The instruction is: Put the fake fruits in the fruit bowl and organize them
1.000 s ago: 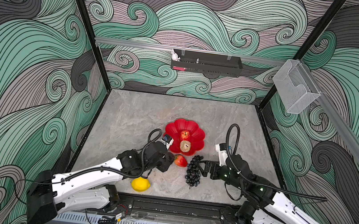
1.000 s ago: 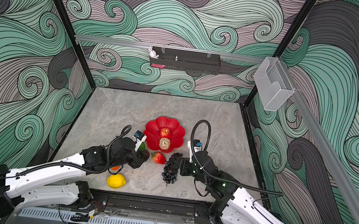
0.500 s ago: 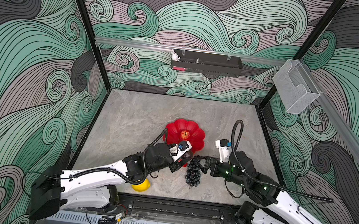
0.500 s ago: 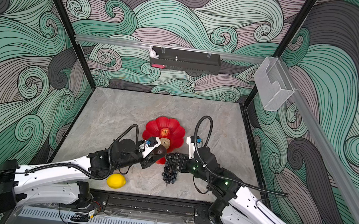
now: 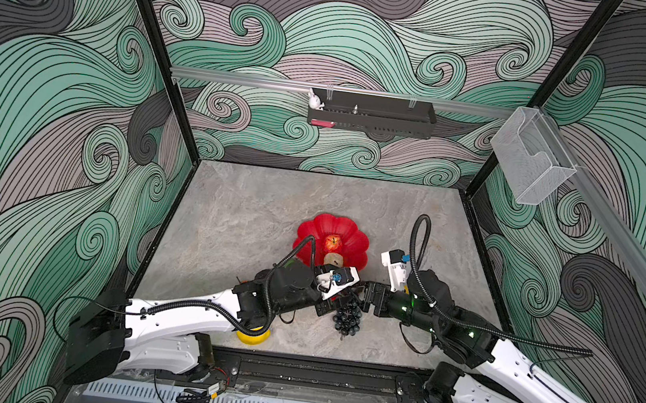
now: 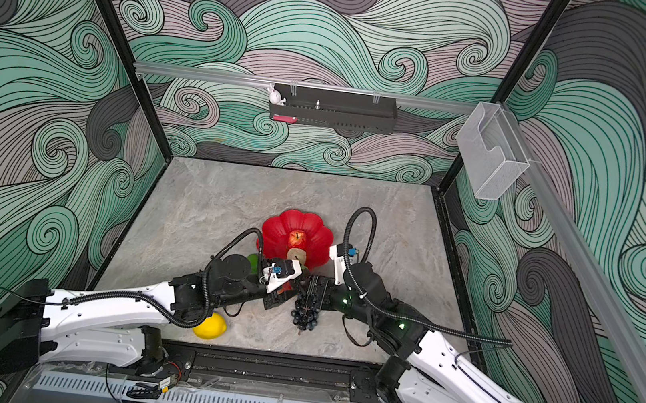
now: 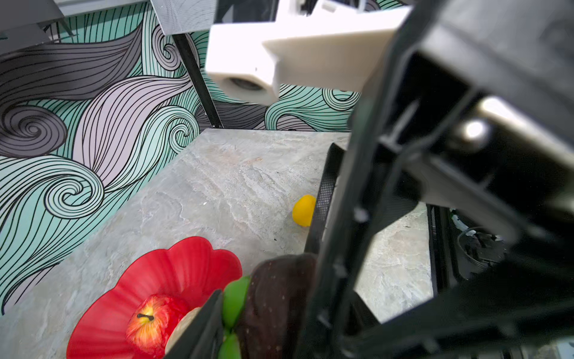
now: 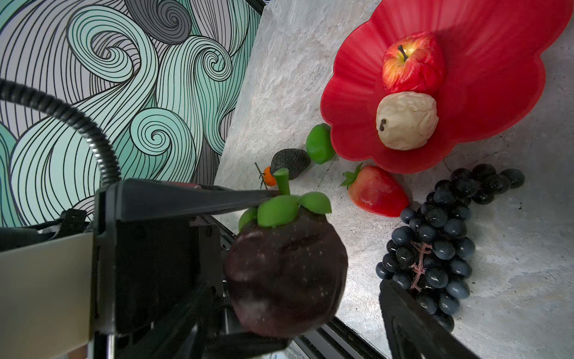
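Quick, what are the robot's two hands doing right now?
Left gripper: closed, holding the mangosteen.
Right gripper: open, holding nothing.

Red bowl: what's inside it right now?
Two fruits sit in the red bowl: a red apple and a cream lumpy fruit, touching. In both top views the left wrist camera covers the near rim; the right wrist view shows that rim bare.

The left arm and right arm stretch forward well above the table, wrists angled inward so the grippers face each other tip to tip; the left gripper clamps a dark fruit, the right gripper faces it, jaws spread wide
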{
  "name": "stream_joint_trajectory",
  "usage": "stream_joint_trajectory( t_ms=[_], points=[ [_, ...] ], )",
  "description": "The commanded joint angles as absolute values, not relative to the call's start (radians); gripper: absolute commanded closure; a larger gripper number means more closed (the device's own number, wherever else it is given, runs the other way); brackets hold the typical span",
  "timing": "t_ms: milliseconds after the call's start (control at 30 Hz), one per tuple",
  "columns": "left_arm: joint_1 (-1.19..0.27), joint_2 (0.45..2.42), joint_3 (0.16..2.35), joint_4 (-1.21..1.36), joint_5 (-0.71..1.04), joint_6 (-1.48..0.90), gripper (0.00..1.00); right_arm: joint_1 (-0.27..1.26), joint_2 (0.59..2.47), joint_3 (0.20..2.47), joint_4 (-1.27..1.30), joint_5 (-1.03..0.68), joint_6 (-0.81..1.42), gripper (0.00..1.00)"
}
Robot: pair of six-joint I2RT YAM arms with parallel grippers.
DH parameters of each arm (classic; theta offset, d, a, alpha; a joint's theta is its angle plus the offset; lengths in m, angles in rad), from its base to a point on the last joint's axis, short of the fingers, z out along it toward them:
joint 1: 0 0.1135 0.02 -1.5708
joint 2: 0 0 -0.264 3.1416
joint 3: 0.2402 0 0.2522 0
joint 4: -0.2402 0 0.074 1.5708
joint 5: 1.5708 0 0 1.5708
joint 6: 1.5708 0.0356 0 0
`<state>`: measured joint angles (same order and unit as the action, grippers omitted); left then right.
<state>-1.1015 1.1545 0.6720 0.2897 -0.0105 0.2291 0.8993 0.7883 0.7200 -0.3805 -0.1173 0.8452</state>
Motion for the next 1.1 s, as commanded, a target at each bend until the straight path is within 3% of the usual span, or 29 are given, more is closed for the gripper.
stream_joint_trajectory(
  t_ms=[0,300,533,600,700,833,1067],
  points=[
    [-1.118,1.164,0.718,0.341,-0.005,0.259,0.49,0.905,0.804,0.738,-0.343,-0.138,0.854,0.18],
    [-1.135,1.171,0.731,0.344,-0.030,0.273,0.46,0.908,0.821,0.733,-0.316,-0.154,0.847,0.38],
    [-1.134,1.138,0.742,0.286,-0.088,0.215,0.36,0.908,0.814,0.751,-0.354,-0.093,0.759,0.53],
    [-1.126,1.092,0.754,0.237,-0.074,0.122,0.28,0.908,0.811,0.745,-0.354,-0.043,0.693,0.55],
    [-1.103,1.017,0.763,0.170,0.024,0.019,0.25,0.908,0.809,0.716,-0.341,0.074,0.553,0.56],
    [-1.084,0.964,0.813,0.012,0.045,-0.084,0.25,0.910,0.808,0.653,-0.265,0.198,0.435,0.62],
    [-0.956,0.998,0.897,-0.157,0.019,-0.327,0.28,0.926,0.815,0.540,-0.023,0.249,0.302,0.58]
  ],
)
